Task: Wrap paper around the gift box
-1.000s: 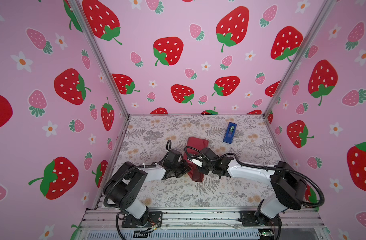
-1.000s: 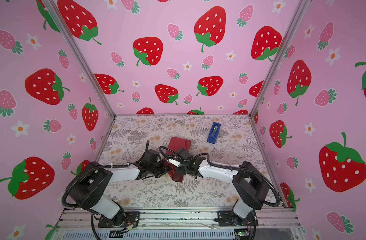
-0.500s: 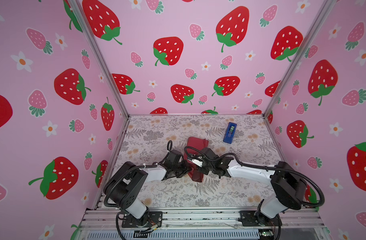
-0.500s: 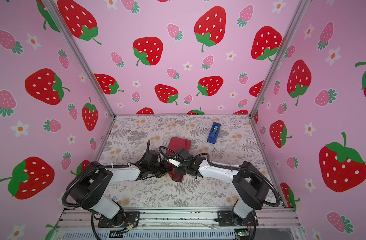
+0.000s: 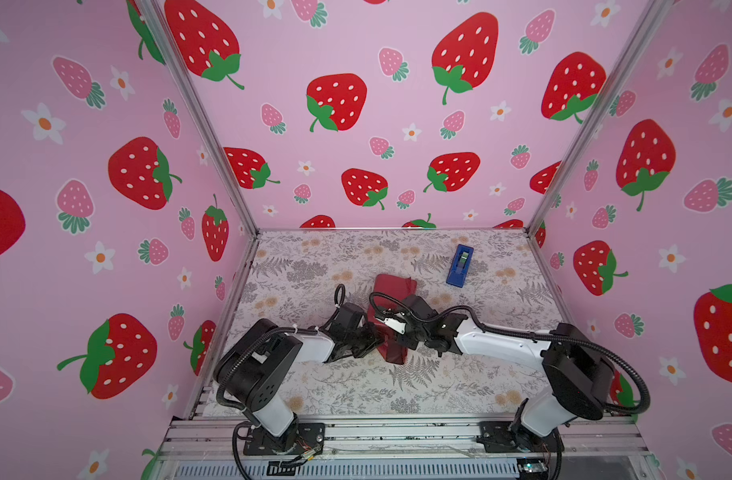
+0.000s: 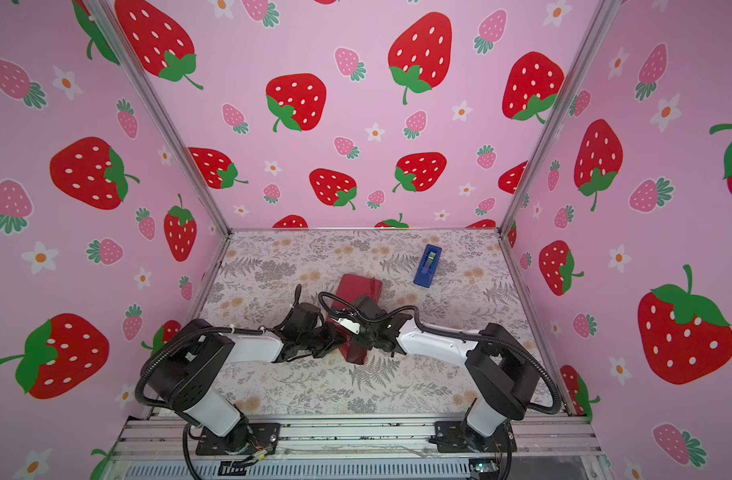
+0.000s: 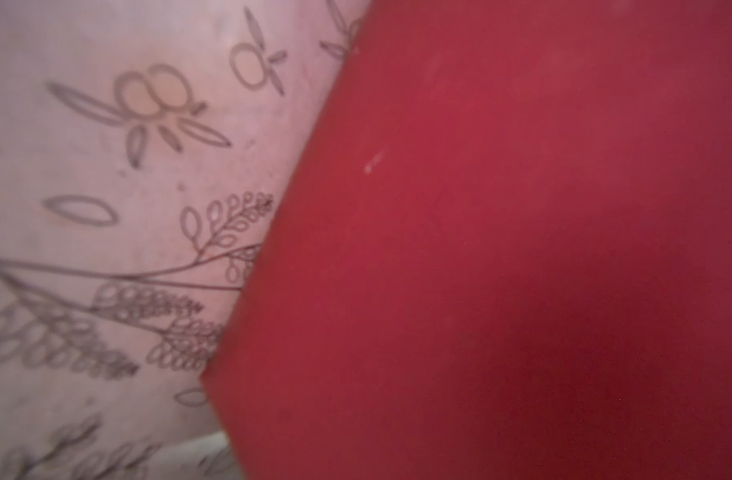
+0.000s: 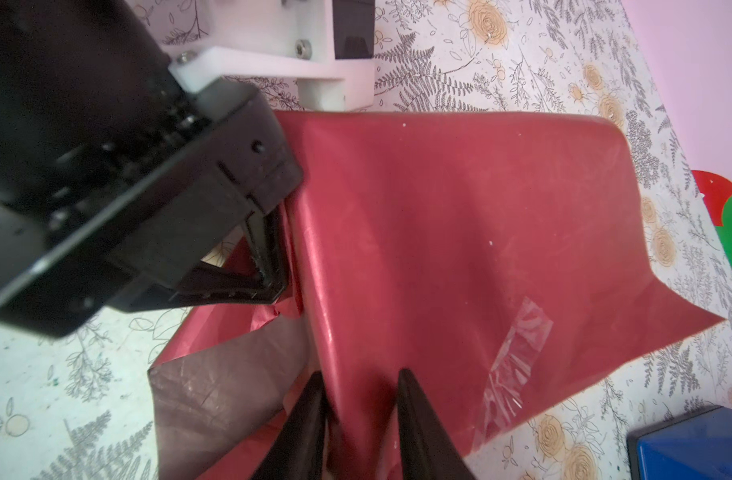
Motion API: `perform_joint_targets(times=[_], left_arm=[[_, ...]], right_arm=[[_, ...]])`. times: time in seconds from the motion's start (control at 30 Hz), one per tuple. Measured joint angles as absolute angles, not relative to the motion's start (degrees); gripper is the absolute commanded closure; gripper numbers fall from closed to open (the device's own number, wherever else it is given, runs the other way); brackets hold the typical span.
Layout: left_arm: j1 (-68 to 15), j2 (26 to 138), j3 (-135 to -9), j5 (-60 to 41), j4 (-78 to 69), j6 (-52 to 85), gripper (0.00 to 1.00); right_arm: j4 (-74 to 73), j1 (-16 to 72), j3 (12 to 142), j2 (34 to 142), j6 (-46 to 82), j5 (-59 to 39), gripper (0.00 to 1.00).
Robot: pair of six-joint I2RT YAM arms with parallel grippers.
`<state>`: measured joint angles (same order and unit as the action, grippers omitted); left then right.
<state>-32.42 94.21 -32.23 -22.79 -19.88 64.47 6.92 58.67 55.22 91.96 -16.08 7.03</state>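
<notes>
Right wrist view: paper (image 8: 459, 249) lies draped mid desk (image 8: 501, 62), between both arms; gift box hidden in every view. Here the right fingers (image 8: 418, 424) clamp a raised paper fold, and the left fingers (image 8: 268, 253) are pinched closed on its edge. Clear tape strip (image 8: 518, 353) shows only here. Blue dispenser (image 8: 688, 444) is cut off, whole in both top views. Left wrist view: just blurry paper and desk.

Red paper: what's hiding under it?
The paper tents over a blocky shape, but the box itself is covered. Only the floral table shows around its edges.
</notes>
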Motion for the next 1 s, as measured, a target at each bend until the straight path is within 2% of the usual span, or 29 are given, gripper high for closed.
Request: perform_joint_targets(times=[0.2,0.4,0.6,0.77,1.0], left_arm=[[-32.5,92.7,-31.6,-21.9,-18.5,64.5,0.92],[-32.5,92.1,-31.7,-21.5,-16.9,64.3,0.92],[-32.5,91.4,-32.1,-21.4,-14.7,63.2,0.92],[-32.5,91.4,-32.8,-21.4,-13.4,62.8,0.92],[-32.5,91.6,-33.3,-21.4,-12.4,62.3,0.92]], right_arm=[[8.9,58.7,55.2,90.2,-14.2,6.6,0.65],[9.1,58.7,53.6,81.7,-7.3,7.0,0.62],[8.0,57.0,46.9,75.7,8.9,9.1,0.71],[7.7,55.3,42.2,79.7,22.3,6.7,0.81],[1.3,55.2,38.6,84.1,31.7,-0.9,0.90]])
